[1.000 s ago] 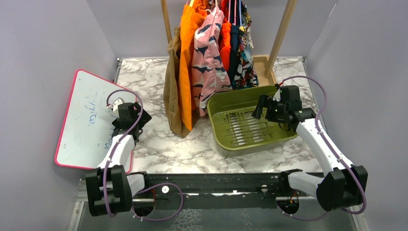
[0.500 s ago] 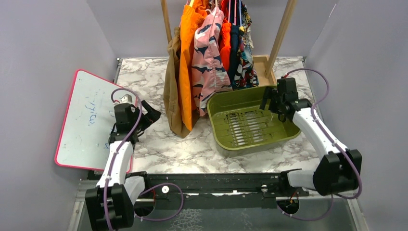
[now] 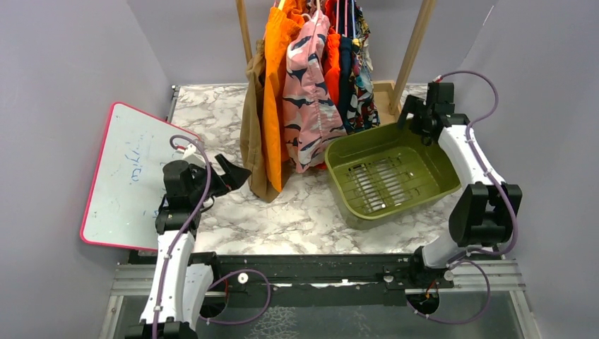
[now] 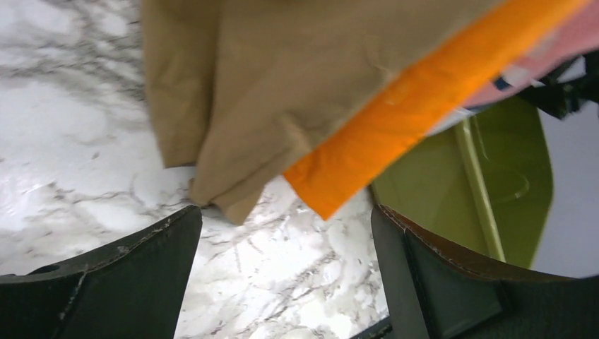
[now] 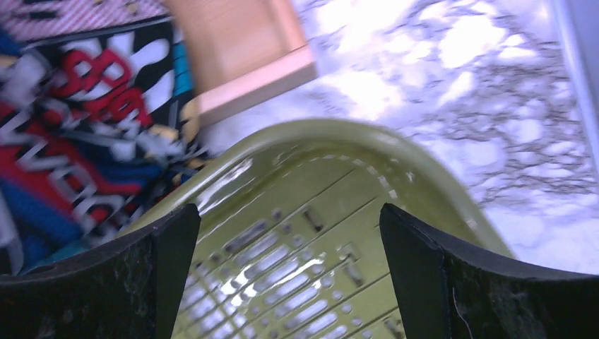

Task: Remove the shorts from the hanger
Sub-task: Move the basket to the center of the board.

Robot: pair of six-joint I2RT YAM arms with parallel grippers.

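Observation:
Several pairs of shorts hang from the rack at the back: tan-brown (image 3: 252,134), bright orange (image 3: 274,85), pink with dark blotches (image 3: 309,99), red-orange (image 3: 332,63), navy (image 3: 345,78) and comic-print (image 3: 364,88). My left gripper (image 3: 233,173) is open and empty, just left of the tan shorts' lower hem. In the left wrist view, the tan shorts (image 4: 268,92) and orange shorts (image 4: 395,120) hang beyond the left gripper (image 4: 286,268). My right gripper (image 3: 413,116) is open and empty over the green basket's far right corner. In the right wrist view, the comic-print shorts (image 5: 78,134) are left of the right gripper (image 5: 289,275).
A green slotted basket (image 3: 431,152) sits right of the hanging shorts, also visible in the right wrist view (image 5: 318,233). A pink-rimmed whiteboard (image 3: 131,173) leans at the left. Wooden rack posts (image 3: 413,49) and the rack's wooden base (image 5: 240,56) stand behind. Grey walls close both sides.
My left gripper has moved right toward the tan shorts. My right arm has swung back and to the right, and the green basket has shifted right and turned.

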